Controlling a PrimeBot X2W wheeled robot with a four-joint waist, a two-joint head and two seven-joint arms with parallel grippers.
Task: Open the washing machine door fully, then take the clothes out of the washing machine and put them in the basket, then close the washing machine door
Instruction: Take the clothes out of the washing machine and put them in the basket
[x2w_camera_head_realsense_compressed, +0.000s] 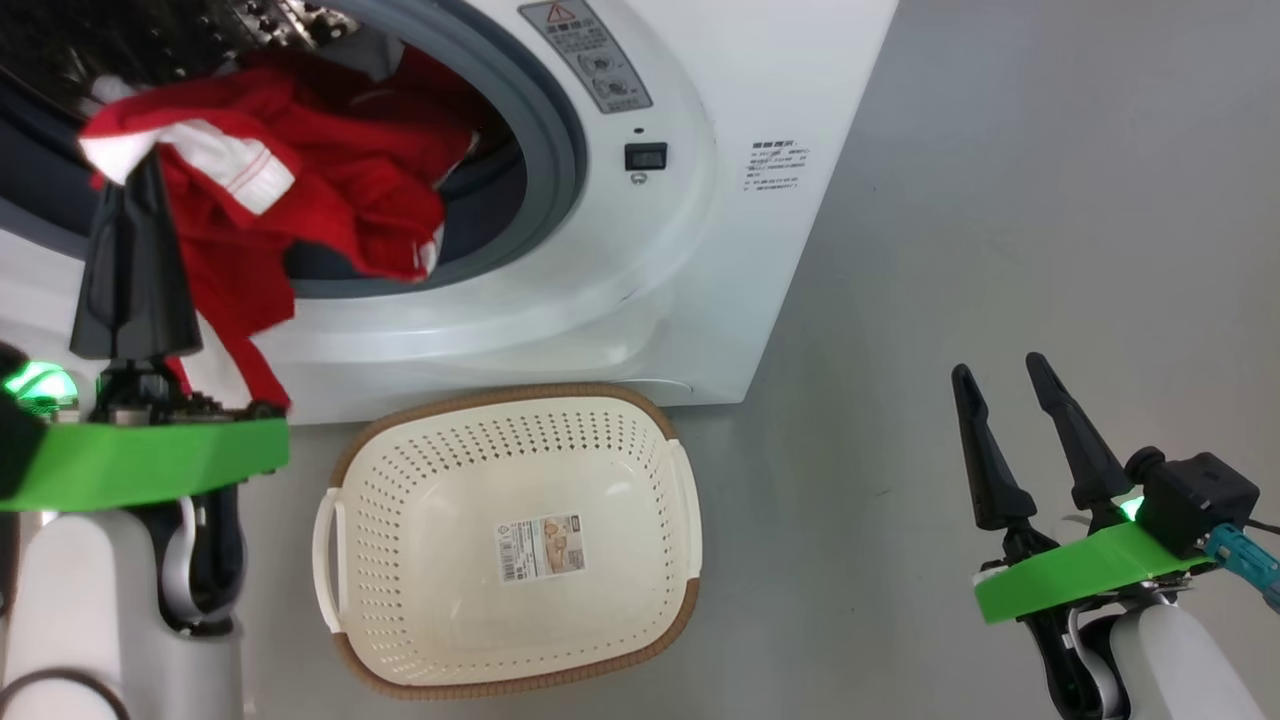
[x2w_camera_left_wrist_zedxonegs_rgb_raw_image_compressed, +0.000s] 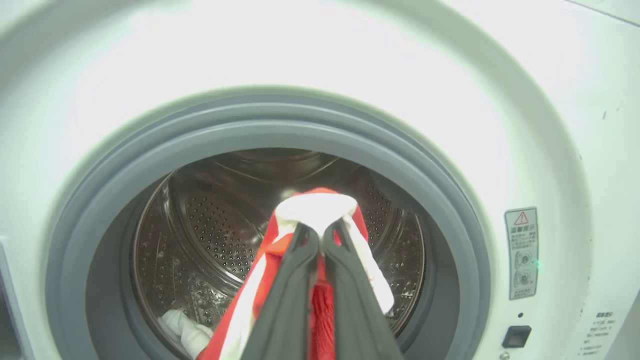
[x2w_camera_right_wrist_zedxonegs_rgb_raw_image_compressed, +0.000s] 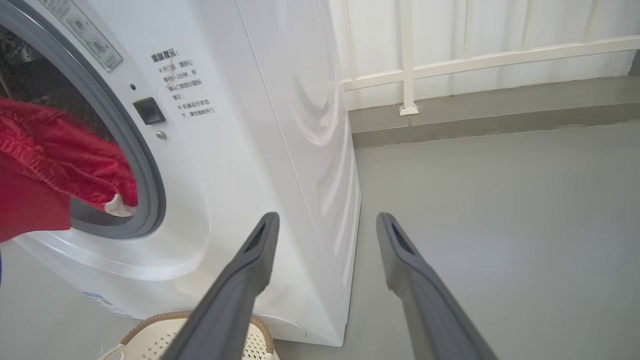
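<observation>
Drum (x2w_camera_left_wrist_zedxonegs_rgb_raw_image_compressed: 220, 225) via left wrist: perhaps white cloth (x2w_camera_left_wrist_zedxonegs_rgb_raw_image_compressed: 187, 330).

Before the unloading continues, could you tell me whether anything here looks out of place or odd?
Nothing damaged or spilled. The red clothes trail out over the grey gasket of the washing machine, pinched by the left hand, one end dangling down the front; the basket below holds no clothes yet.
</observation>
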